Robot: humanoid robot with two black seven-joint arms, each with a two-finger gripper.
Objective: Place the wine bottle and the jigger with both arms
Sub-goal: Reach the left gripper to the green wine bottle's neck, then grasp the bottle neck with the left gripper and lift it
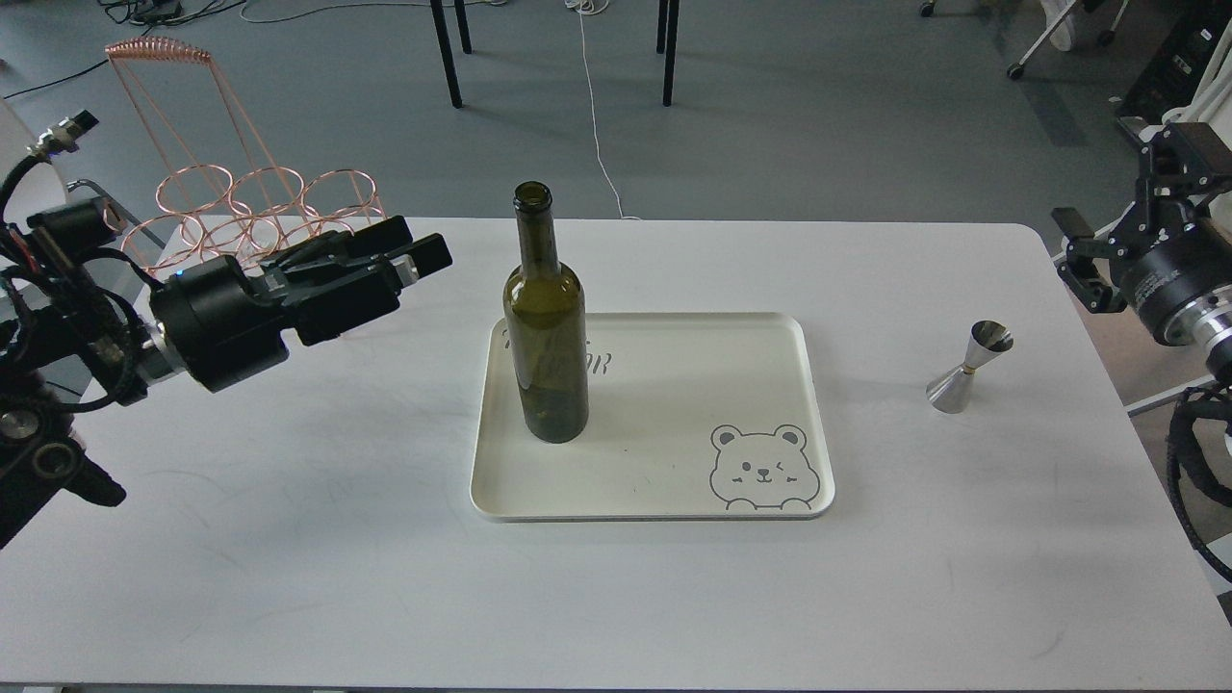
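On your far left stands a copper wire rack at the back corner of the white table, out of the way of the work. Just in front of it hangs your left gripper, lifted off the table and pointing toward the middle. Its fingers are wide apart and they hold nothing. Next comes the wine bottle. It stands straight up on the left part of the cream tray, well apart from the left gripper. The tray has a little bear drawn in its near right corner, and that side is bare, likely kept free for the small cup. Further right, the jigger stands upright on the table, off the tray and near the right edge. It looks like it is waiting to be picked up. At the far right, your right gripper sits high, back from the table and apart from the jigger. It is seen small and dark, but its jaws are wide apart.
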